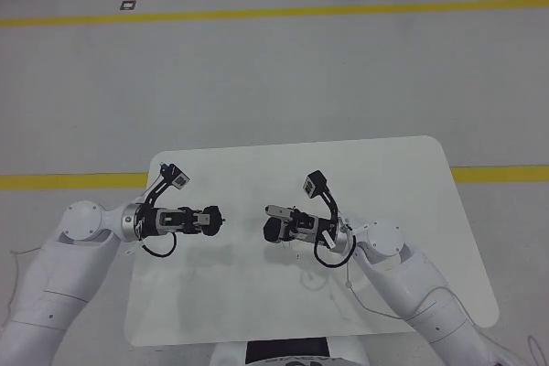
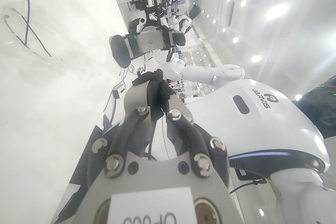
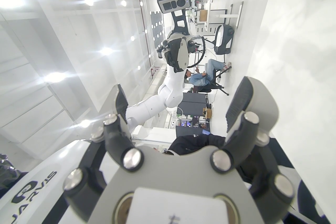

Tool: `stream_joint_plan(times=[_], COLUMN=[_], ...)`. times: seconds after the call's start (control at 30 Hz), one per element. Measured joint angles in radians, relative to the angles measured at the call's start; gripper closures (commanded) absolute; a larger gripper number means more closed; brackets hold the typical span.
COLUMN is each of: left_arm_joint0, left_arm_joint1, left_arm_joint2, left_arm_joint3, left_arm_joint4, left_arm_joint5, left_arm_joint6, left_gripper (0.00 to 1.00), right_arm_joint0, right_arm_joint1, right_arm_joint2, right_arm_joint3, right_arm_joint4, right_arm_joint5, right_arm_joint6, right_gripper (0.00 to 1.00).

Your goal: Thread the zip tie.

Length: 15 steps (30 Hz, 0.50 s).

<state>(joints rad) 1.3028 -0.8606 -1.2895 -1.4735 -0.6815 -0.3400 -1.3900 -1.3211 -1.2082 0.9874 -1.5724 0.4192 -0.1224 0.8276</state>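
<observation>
Left fingers [image 2: 136, 97] pressed together, right fingers [image 3: 258, 96] spread wide, zip ties [image 2: 28, 22] on the table [image 2: 52, 109] lying across each other.

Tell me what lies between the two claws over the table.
Nothing. In the top view, the stretch between the left claw and the right claw shows only bare white table.
</observation>
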Motion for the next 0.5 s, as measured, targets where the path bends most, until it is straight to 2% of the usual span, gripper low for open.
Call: stream_joint_plan(times=[0.13, 0.27, 0.37, 0.4, 0.5], left_arm_joint0=[0.0, 0.0, 0.0, 0.0, 0.0], left_arm_joint1=[0.0, 0.0, 0.0, 0.0, 0.0], left_arm_joint2=[0.0, 0.0, 0.0, 0.0, 0.0], left_arm_joint3=[0.0, 0.0, 0.0, 0.0, 0.0], left_arm_joint4=[0.0, 0.0, 0.0, 0.0, 0.0], left_arm_joint5=[0.0, 0.0, 0.0, 0.0, 0.0], left_arm_joint6=[0.0, 0.0, 0.0, 0.0, 0.0], left_gripper=[1.0, 1.0, 1.0, 1.0, 1.0], right_arm_joint0=[-0.03, -0.049, -0.054, -0.057, -0.068], right_arm_joint1=[0.002, 0.005, 0.005, 0.005, 0.005], right_arm_joint2=[-0.024, -0.059, -0.09, -0.097, -0.109], right_arm_joint3=[-0.086, -0.202, -0.265, -0.269, -0.261], right_arm_joint4=[-0.153, -0.319, -0.415, -0.436, -0.511], right_arm_joint5=[0.118, 0.334, 0.467, 0.484, 0.464], right_arm_joint6=[-0.145, -0.261, -0.309, -0.32, -0.358], right_gripper=[0.0, 0.0, 0.0, 0.0, 0.0])
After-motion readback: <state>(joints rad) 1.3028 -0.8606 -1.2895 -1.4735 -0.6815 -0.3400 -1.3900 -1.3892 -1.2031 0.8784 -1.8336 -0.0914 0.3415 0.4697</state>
